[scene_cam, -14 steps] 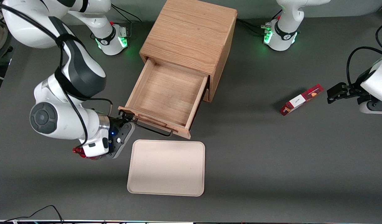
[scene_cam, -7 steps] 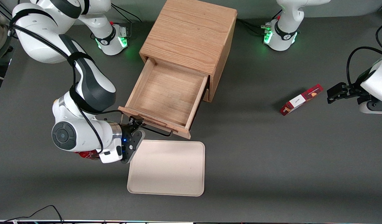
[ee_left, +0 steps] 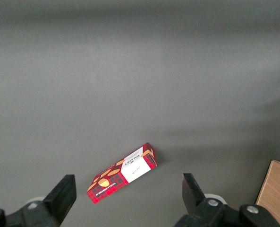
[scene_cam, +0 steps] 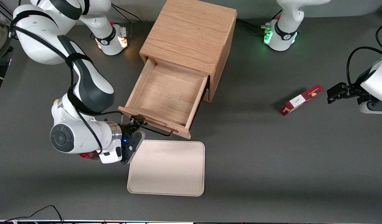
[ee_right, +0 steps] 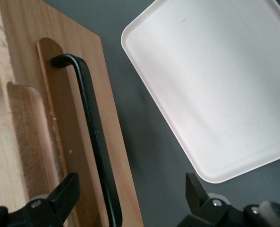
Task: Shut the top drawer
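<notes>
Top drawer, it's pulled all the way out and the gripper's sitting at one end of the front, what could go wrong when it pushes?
The gripper, fingers open, sits at the working arm's end of the top drawer, off centre, so a push there might skew or jam it. The black handle lies between the fingers and could snag one. The cabinet may slide instead.

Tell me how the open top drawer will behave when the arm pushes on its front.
The top drawer looks empty, so it should probably slide in lightly. Its solid wooden front looks stiff and unlikely to flex. The tool, fingers open, sits at the handle's end toward the working arm, off-centre, so the drawer might skew or bind slightly.
</notes>
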Motion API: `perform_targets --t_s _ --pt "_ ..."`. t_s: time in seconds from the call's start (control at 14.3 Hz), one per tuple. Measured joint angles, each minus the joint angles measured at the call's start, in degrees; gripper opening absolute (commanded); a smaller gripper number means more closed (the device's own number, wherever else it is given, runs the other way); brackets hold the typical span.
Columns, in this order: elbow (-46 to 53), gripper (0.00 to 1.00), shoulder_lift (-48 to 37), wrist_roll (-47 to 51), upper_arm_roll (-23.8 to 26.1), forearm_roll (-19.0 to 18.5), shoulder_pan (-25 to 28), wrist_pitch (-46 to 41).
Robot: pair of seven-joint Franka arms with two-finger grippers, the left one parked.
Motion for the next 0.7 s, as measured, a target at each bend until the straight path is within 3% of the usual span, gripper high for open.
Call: perform_targets --t_s 0.7 --pt "0.79 1.0 1.29 3.84 0.16 0.43 0.89 0.08"
